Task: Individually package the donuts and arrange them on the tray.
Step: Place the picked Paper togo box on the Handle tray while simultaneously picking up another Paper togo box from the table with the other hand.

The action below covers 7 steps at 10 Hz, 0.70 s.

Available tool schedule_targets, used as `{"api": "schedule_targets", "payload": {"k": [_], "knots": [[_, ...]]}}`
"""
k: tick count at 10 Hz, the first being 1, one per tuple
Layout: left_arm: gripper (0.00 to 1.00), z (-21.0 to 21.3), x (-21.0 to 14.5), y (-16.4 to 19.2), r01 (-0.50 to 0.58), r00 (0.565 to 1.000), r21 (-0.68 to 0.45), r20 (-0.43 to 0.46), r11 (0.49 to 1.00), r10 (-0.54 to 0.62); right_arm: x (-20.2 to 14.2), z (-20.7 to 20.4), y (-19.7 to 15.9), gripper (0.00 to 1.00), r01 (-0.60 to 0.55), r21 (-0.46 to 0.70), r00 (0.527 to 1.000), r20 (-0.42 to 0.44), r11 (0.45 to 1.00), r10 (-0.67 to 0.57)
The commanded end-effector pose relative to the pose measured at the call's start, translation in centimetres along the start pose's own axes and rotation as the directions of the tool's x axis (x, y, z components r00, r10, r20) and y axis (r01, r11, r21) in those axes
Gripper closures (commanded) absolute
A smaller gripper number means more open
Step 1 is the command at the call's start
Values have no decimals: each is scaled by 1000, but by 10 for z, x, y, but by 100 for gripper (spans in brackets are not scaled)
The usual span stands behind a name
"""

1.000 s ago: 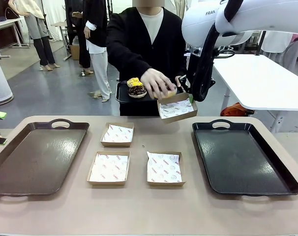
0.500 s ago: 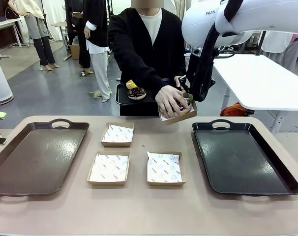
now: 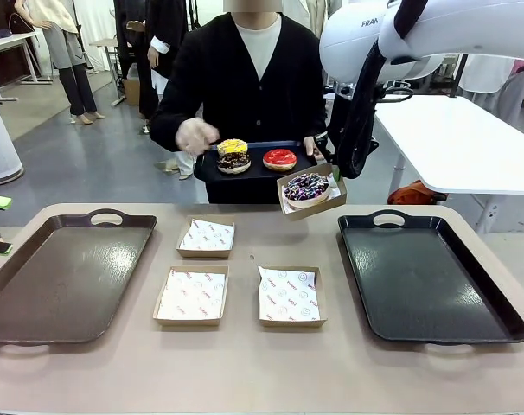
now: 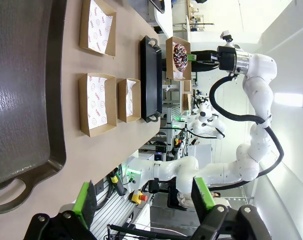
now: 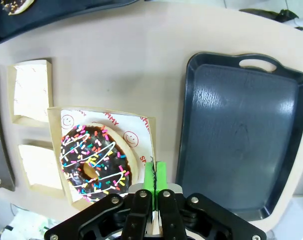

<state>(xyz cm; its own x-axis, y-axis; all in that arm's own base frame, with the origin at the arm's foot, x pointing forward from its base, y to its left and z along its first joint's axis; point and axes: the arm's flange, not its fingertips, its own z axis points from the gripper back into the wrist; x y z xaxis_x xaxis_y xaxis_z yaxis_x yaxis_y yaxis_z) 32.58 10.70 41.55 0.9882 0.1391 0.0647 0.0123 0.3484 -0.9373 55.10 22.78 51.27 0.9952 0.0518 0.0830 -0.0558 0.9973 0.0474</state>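
Well, nearest to me my left fingers [image 4: 142, 192] stand spread wide with nothing between them, looking along the worktop [image 3: 245, 372] past the handle of the brown tray [image 3: 63, 277] at its left end. Across from it, at the right end, lies the black tray [image 3: 426, 277], bare and glossy. Between the two trays sit three empty boxes [image 3: 192, 295], shallow cardboard lined with white printed paper: two side by side in the near row and one behind the left of them, none touching.

Farther out, my right fingers [image 5: 155, 175] are pressed together on the rim of a fourth cardboard box [image 3: 318, 205], green pads pinching its edge. I hold it in the air over the worktop's far edge, tilted a little (its low corner points toward the middle of the worktop). Inside it, on the paper liner, lies the dark donut [image 5: 94, 160] with pink, blue and white sprinkles and thin white lines of icing.

Just behind the box, a person [image 3: 253, 78] in a black cardigan holds a dark serving tray [image 3: 253, 173] at the far side. On it rest the yellow-iced donut [image 3: 233, 146], the chocolate donut [image 3: 234, 162] right in front of it and touching it, and the red donut [image 3: 279, 159] set apart to their right. The person's free hand [image 3: 196, 136] is raised beside the tray's left end, blurred.
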Motion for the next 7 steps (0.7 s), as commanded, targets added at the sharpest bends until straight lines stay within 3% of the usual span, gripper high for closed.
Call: {"api": "schedule_targets", "payload": {"k": [1,7], "knots": [[0,1,0,-1,3,1000,-7,-2,1000,-3,-1,2,-2,100,5,-3,1000,0,1000,-5],[0,1,0,-1,3,1000,-7,-2,1000,-3,-1,2,-2,100,5,-3,1000,0,1000,-5]]}}
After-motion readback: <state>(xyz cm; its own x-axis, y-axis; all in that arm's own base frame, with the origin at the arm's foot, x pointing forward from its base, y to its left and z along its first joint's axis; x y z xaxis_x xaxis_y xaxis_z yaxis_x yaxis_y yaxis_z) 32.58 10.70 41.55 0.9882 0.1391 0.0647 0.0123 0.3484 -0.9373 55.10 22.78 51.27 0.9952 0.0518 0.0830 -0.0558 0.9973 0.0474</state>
